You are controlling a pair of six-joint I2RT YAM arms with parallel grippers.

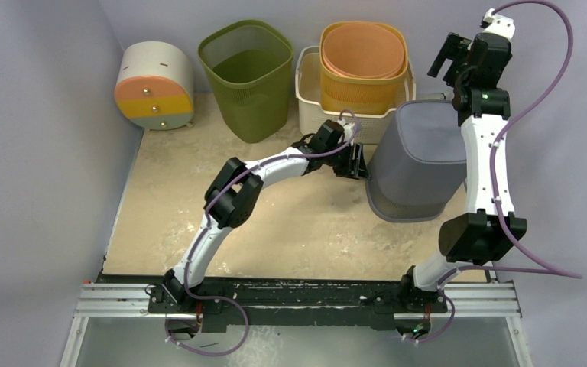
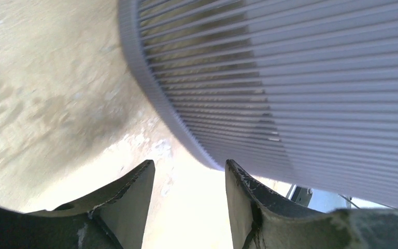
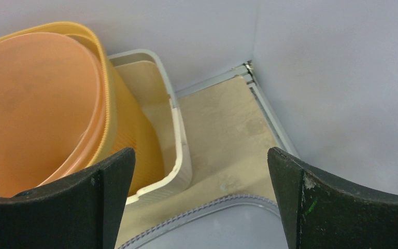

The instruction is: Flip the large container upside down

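Grey bin (image 1: 416,157) on the table (image 1: 298,229), right edge hidden by the right arm (image 1: 483,157). Left gripper (image 1: 358,162) just left of it; its wrist view shows jaws apart, empty. Right gripper (image 1: 443,61) gapes behind it.

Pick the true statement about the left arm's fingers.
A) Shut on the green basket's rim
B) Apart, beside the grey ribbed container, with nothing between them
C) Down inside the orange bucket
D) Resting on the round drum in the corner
B: in the left wrist view the left fingers stand apart with only bare table between them, and the grey ribbed container's wall is just ahead.
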